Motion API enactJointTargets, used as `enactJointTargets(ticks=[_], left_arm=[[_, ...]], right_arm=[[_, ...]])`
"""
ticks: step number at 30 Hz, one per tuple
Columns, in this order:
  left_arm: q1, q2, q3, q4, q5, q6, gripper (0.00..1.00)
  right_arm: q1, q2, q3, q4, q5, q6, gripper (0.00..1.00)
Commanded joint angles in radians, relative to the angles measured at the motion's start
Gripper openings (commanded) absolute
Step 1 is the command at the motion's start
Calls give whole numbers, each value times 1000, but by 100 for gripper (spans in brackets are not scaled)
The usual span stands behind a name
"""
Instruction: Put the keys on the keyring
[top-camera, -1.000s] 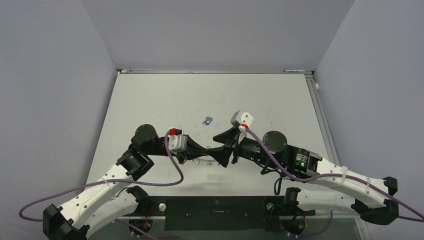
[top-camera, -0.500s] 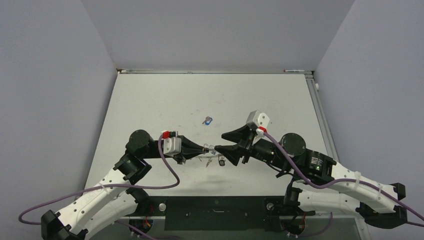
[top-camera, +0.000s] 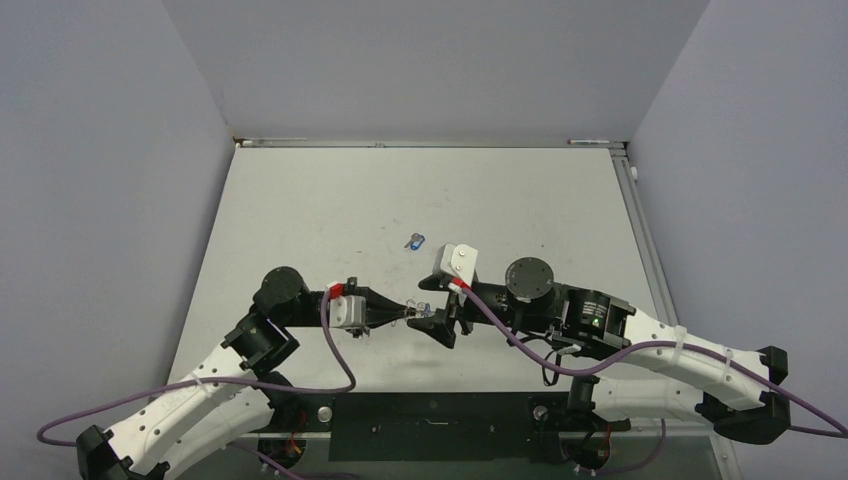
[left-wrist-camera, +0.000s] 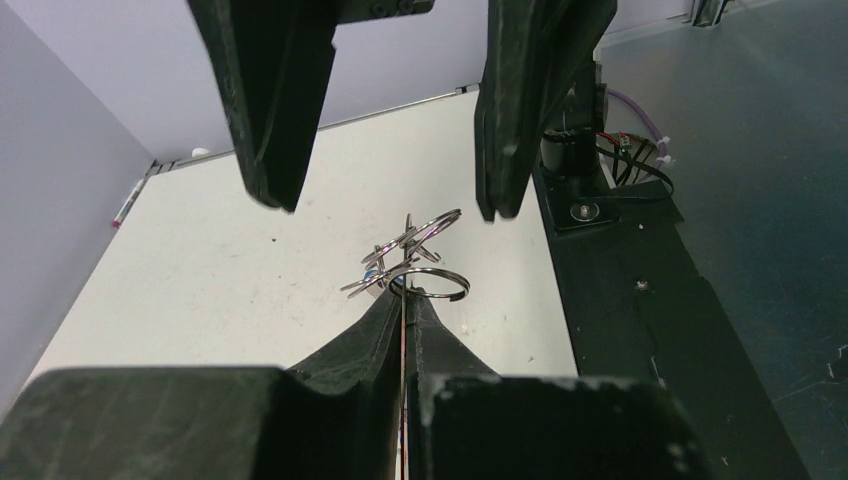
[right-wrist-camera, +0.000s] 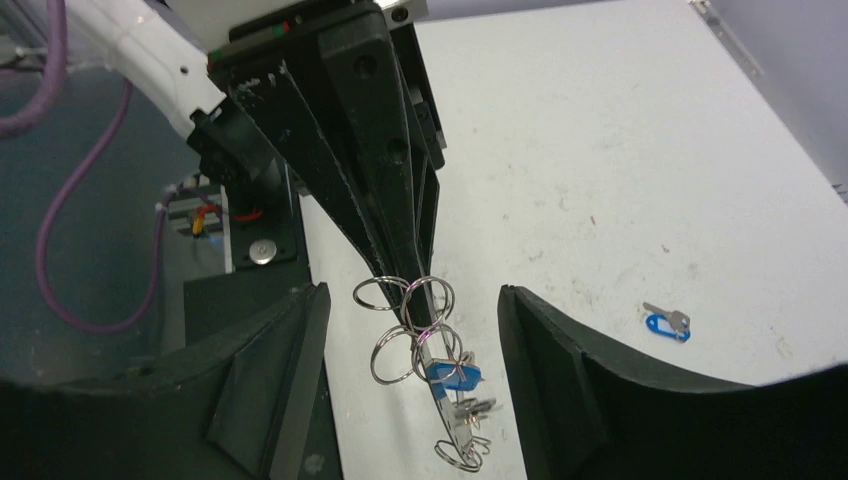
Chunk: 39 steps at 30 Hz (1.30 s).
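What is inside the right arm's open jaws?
The left arm's shut jaws are there, pinching a bunch of silver rings with a blue-headed key. The spot they pinch is hidden between their tips.

l hand (left-wrist-camera: 405, 303) pinched tight; r hand (right-wrist-camera: 410, 298) agape, tips facing l.

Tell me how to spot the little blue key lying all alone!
Look at the white table, where the left gripper and right gripper meet near the front. Just past them, toward the far wall, lies a tiny blue-headed key. It lies alone; the other keys hang bunched from the left gripper.
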Motion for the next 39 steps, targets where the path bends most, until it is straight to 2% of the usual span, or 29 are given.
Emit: enactJointTargets(ticks=[1, 3, 7, 12, 18, 24, 27, 32, 36, 39], left_arm=[[-26, -36, 31, -25, 5, 76, 0], [-36, -46, 30, -45, 21, 94, 0], [-53, -64, 26, -84, 50, 136, 0], [-67, -71, 25, -110, 55, 154, 0], [-72, -58, 31, -128, 51, 164, 0], [-74, -70, 25, -129, 10, 173, 0], [-73, -78, 23, -118, -42, 162, 0], [-74, -55, 39, -87, -154, 105, 0], [-73, -24, 63, -78, -174, 56, 0], [-74, -14, 71, -62, -203, 22, 0]], right_arm=[[3, 47, 95, -74, -51, -30, 65], [-1, 53, 115, -104, -67, -30, 68], [-32, 81, 167, -183, -148, -36, 69], [-50, 113, 185, -248, -211, -48, 64], [-68, 134, 185, -249, -224, -43, 57], [-75, 75, 155, -205, -185, -15, 56], [-75, 13, 119, -155, -114, 7, 50], [-74, -117, 4, -51, -19, 56, 48], [-66, -159, -94, 25, 38, 42, 43], [-37, -177, -161, 94, 89, 9, 42]])
